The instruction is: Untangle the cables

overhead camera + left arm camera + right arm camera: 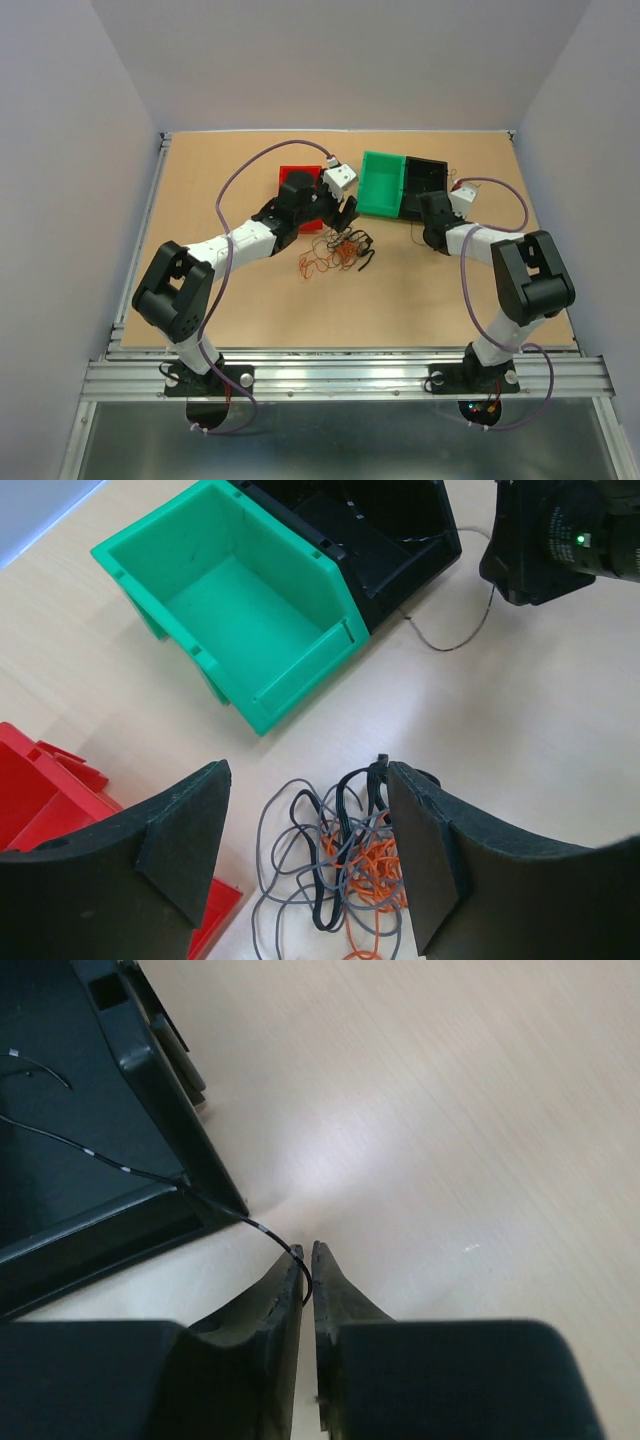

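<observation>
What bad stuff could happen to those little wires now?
1. The right gripper pinches a thin black wire that runs over the black bin's wall; pulling might snag it or drag the bin.
2. The left gripper hangs open over the wire bunch; closing could grab several loops together and tighten the tangle.

The left fingers (pixel 185 845) are matte black. Between them the cables (pixel 365 870) show grey, black and bright orange strands. Beyond their tips a green bin (pixel 240 610) is vivid and plain, next to a glossy black bin (pixel 400 540). A red bin (pixel 45 780) shows beside them. The surface (pixel 540 740) is pale wood with a faint grain. At the black right fingers (pixel 345 1310), a thin wire (pixel 262 1228) is black with small pale bands.
</observation>
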